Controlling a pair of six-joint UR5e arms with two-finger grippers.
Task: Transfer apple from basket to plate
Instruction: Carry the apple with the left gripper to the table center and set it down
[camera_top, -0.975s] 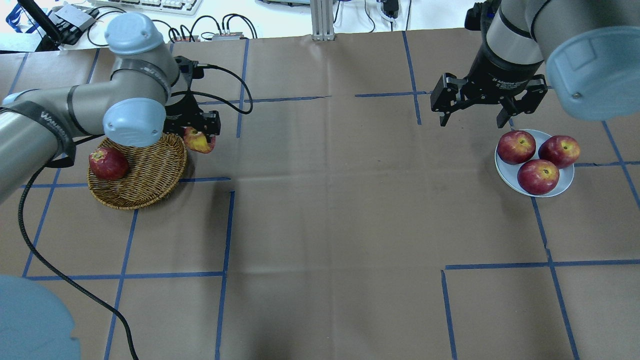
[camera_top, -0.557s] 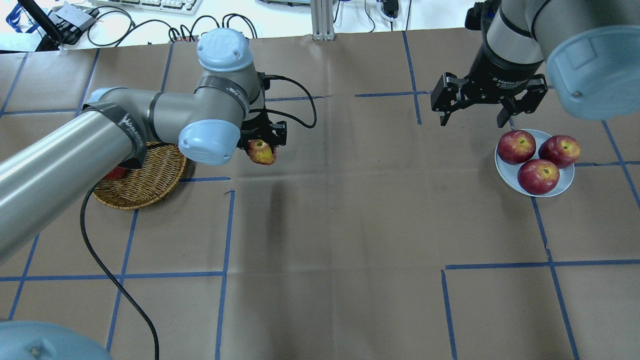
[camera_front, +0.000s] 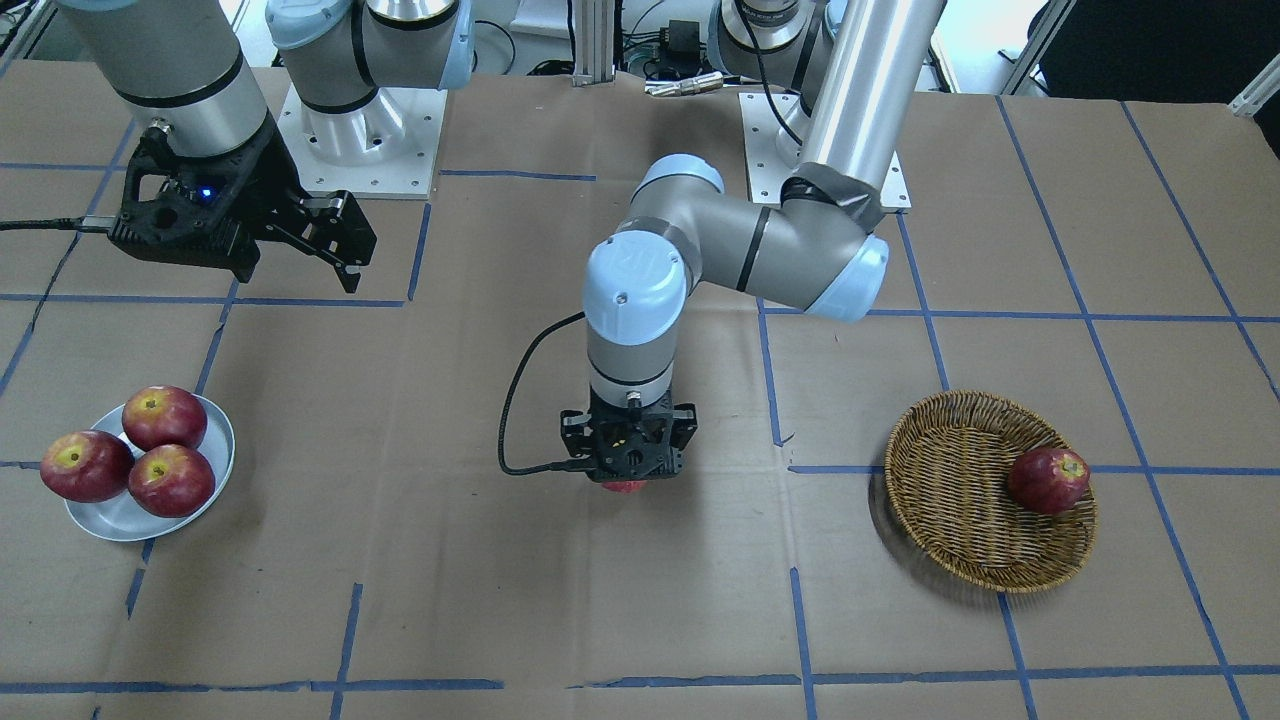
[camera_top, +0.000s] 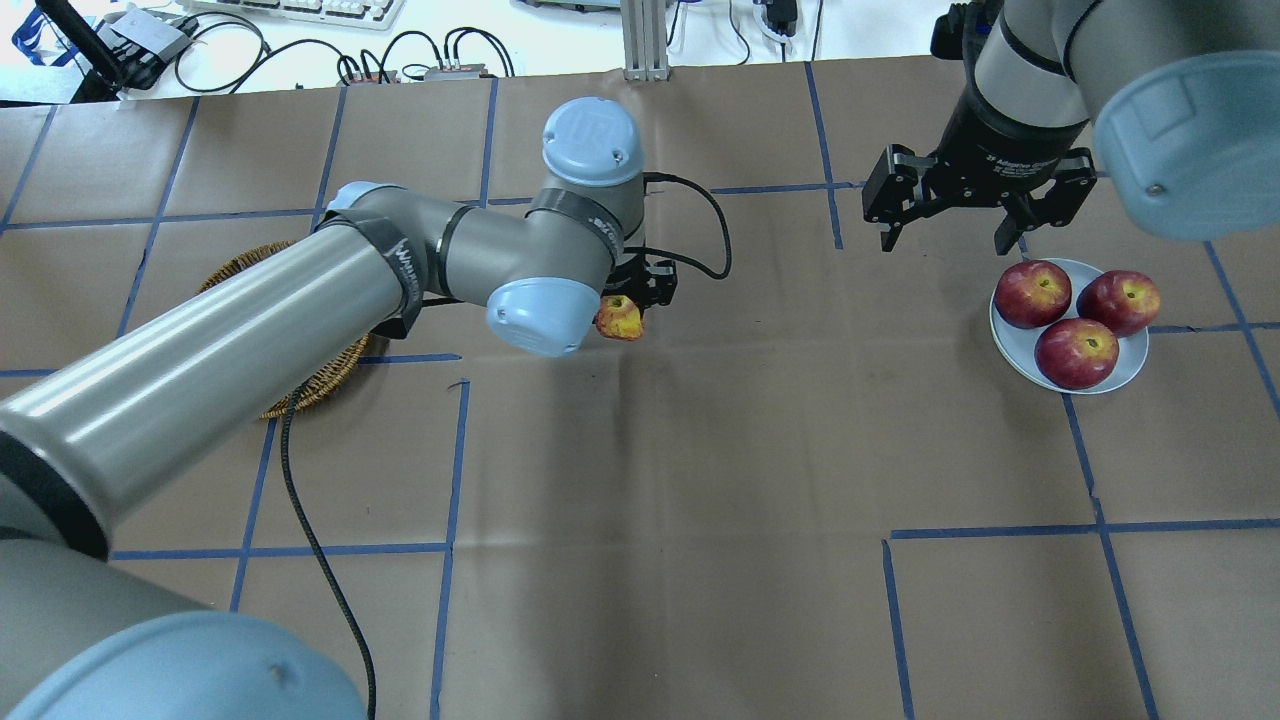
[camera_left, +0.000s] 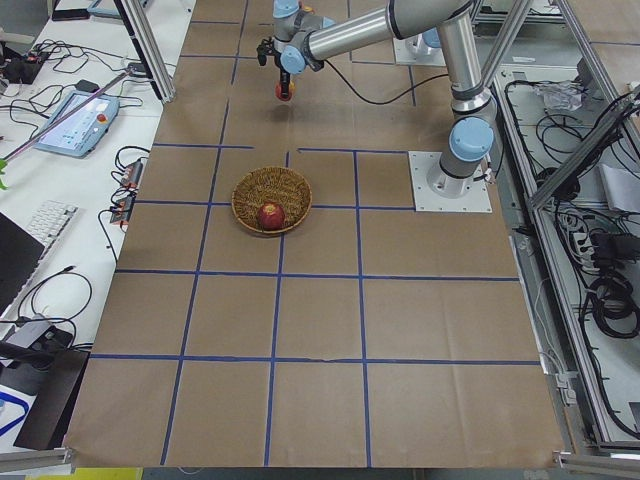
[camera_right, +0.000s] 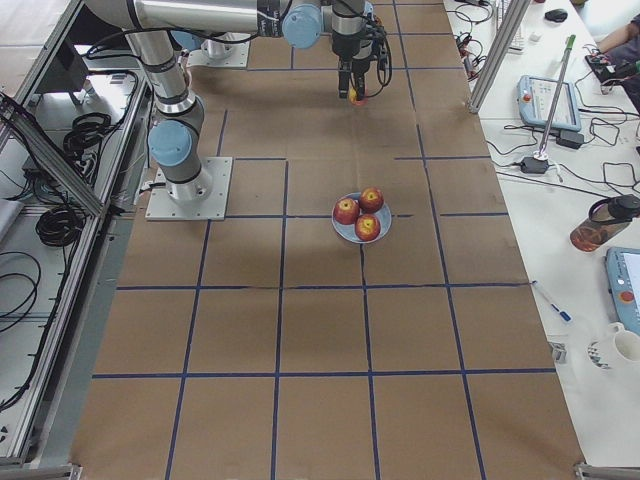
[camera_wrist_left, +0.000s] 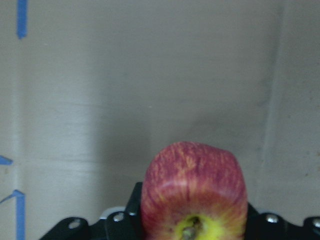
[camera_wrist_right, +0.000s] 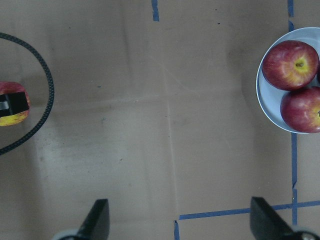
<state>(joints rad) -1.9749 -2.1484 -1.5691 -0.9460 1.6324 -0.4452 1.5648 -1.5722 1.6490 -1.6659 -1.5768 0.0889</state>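
Left gripper (camera_top: 625, 312) clenched on pinkish-red yellow-streaked apple (camera_wrist_left: 194, 187), mid-table. Risk: small round white plate (camera_top: 1011, 351), far right, holds three dark-red apples (camera_top: 1075, 352); crowding may roll fruit off.

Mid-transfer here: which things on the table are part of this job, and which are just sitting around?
In the job: apple, clamped in the left gripper; basket; plate.

Just lying about: three dark-red apples on the plate; one dark-red apple in the basket.
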